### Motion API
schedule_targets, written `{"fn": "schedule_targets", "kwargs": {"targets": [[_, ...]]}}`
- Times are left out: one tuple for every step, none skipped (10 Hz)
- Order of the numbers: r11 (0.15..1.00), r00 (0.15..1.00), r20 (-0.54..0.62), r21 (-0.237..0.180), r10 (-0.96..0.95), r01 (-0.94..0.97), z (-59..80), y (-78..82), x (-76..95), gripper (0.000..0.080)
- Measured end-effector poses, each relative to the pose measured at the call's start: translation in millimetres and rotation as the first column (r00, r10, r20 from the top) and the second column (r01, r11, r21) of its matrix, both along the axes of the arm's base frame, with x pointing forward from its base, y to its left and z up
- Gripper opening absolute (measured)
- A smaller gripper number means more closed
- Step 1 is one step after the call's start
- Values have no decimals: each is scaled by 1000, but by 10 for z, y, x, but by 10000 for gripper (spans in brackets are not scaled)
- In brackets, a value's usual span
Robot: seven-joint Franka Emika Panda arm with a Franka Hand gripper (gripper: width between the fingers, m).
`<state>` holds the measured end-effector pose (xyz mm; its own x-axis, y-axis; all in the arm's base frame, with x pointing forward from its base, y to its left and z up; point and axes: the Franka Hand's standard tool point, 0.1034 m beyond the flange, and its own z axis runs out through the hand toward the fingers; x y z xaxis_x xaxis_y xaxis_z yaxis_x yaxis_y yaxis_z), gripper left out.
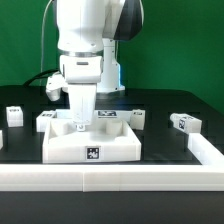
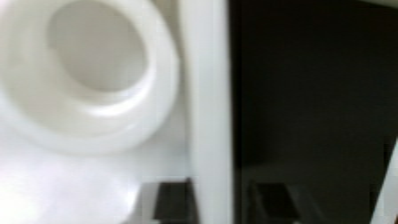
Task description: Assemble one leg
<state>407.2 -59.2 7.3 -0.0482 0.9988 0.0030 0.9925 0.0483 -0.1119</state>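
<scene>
The white tray-like top [image 1: 118, 150] lies in the middle of the table with a tag on its front wall. My gripper [image 1: 80, 122] points down just left of its middle. In the wrist view the gripper [image 2: 224, 205] straddles the top's raised rim [image 2: 206, 90]. One finger [image 2: 173, 200] is inside the tray against the rim and the other stands a little apart outside it, so the jaws look open. A round socket [image 2: 89, 70] shows inside the tray. Small white tagged legs lie on the table: one [image 1: 15, 114] at the left, one [image 1: 138, 118] on each side of the top, one [image 1: 185, 123] at the right.
A low white wall [image 1: 110, 178] runs along the table's front and turns back at the exterior view's right [image 1: 207, 150]. Black cables hang behind the arm at the left. The table surface is black, with a green backdrop behind.
</scene>
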Motion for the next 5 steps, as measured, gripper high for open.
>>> {"fn": "schedule_targets", "kwargs": {"targets": [[1000, 1000, 9, -1, 0, 0, 10, -4, 21, 67], [1000, 1000, 14, -1, -1, 1, 12, -5, 31, 67], [1000, 1000, 15, -1, -1, 1, 12, -5, 32, 67], [1000, 1000, 16, -1, -1, 1, 13, -5, 35, 67], [1000, 1000, 16, -1, -1, 1, 13, -5, 35, 67]]}}
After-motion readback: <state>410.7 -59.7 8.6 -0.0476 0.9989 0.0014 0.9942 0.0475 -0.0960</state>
